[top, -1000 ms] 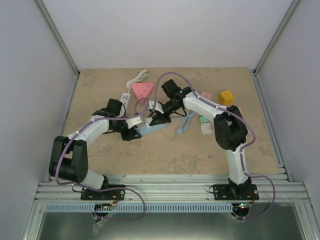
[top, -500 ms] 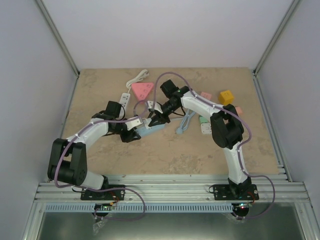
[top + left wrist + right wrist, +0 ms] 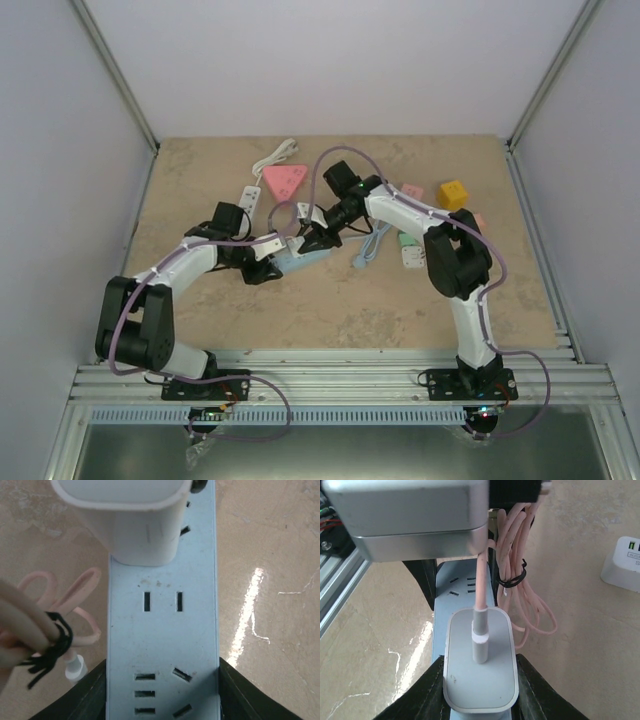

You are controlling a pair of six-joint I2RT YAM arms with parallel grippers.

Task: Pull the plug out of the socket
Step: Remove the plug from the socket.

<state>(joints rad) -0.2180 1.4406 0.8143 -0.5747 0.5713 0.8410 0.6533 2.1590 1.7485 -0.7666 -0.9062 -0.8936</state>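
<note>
Near the middle of the table [image 3: 400,310], the plug [image 3: 461,677] sits in the strip [image 3: 162,630]; my right gripper [image 3: 480,690] clenches the plug, my left gripper [image 3: 162,695] clamps the strip's other end, its length running between them, so I'd pull straight off its face

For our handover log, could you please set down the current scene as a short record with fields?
stage: plug gripped, apparently not yet pulled out of the power strip
left gripper: shut on the power strip, fingers at its two long edges
right gripper: shut on the plug, fingers at its sides
cable: pink cable rises from the plug, bundled with a black tie
surface: tan table
nearby: pink triangular socket, yellow cube, white charger
</note>
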